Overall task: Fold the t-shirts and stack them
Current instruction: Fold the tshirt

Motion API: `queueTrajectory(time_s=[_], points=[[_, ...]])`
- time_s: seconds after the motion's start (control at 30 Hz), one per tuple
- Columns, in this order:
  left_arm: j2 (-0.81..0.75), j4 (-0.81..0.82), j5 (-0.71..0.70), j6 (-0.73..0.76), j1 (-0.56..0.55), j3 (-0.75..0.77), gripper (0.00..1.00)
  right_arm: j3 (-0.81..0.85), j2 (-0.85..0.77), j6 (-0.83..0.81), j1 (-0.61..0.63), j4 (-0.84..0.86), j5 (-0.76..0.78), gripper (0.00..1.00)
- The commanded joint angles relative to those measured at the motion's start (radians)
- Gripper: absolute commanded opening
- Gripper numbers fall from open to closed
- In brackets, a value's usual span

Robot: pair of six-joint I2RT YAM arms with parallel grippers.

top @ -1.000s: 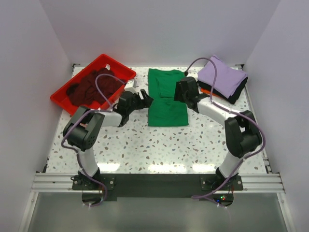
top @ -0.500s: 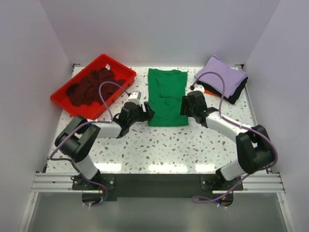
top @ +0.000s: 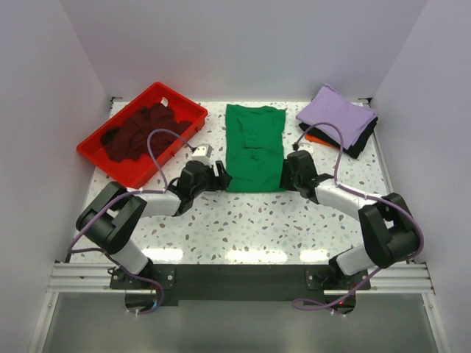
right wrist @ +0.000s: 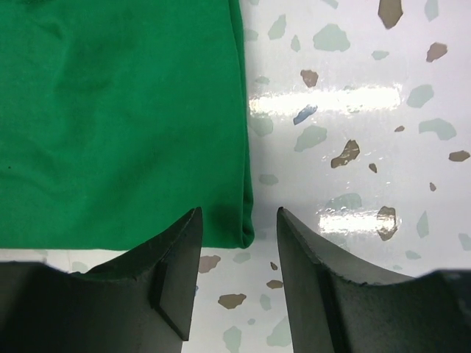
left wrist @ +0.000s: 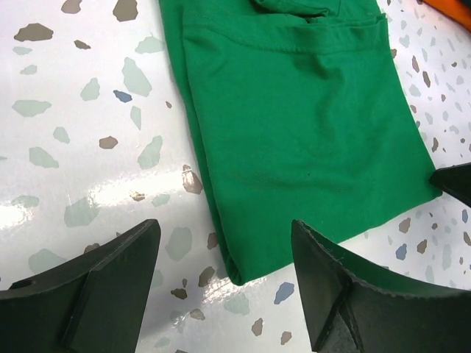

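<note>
Both claws sit low at the near hem of the green shirt (top: 254, 147), which lies as a long folded strip on the table (top: 243, 220).

The left claw (left wrist: 224, 239) is spread wide around the near-left corner and holds nothing. The right claw (right wrist: 239, 219) is also parted and empty, with the near-right corner between its fingers.

The step in hand is probably pinching both corners. Each claw should bite every layer to equal depth, so the hem rises straight.

Ahead of the claws the shirt runs clear to its collar. The tray (top: 94, 156) with the maroon shirt (top: 140, 129) stands outboard of the left claw and the lavender-topped stack (top: 338, 118) outboard of the right, so the lift should go forward, not sideways.
</note>
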Motion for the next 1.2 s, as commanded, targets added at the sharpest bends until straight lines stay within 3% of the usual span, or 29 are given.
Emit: queueTrajectory(time_s=[0.0, 0.43, 0.73, 1.17], points=[[-0.040, 0.007, -0.019, 0.026, -0.002, -0.012, 0.76, -0.030, 0.018, 0.033, -0.001, 0.060, -0.023, 0.48], [-0.037, -0.002, -0.017, 0.028, -0.002, -0.012, 0.74, -0.047, 0.104, 0.038, -0.001, 0.101, -0.026, 0.38], [0.006, -0.054, -0.062, 0.025, -0.028, 0.022, 0.63, -0.039, 0.136, 0.036, -0.004, 0.106, -0.043, 0.15], [0.067, -0.082, -0.057, 0.012, -0.060, 0.046, 0.54, -0.028, 0.156, 0.038, -0.003, 0.106, -0.048, 0.12]])
